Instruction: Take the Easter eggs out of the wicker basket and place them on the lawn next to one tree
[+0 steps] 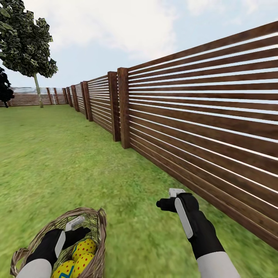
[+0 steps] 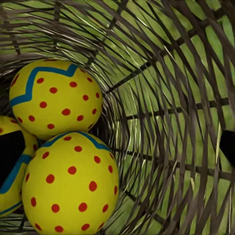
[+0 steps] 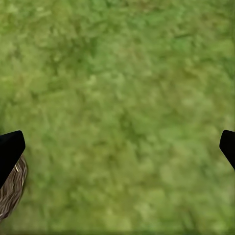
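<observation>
All three Easter eggs lie inside the wicker basket on the lawn. The left gripper, jaws spread, sits inside the basket just above the eggs, far nearer them than the right gripper, which hovers beside the basket, jaws spread over grass.

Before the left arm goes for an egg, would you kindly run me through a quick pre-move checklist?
1. All three Easter eggs in the wicker basket: ok.
2. Left end effector inside the basket, above the eggs: ok.
3. Left end effector open, tips apart at the wrist view's edges: ok.
4. Egg between its tips: not ok, none grasped.
5. Right end effector open over the lawn, beside the basket: ok.
6. Tree near: not ok, far off.
</observation>
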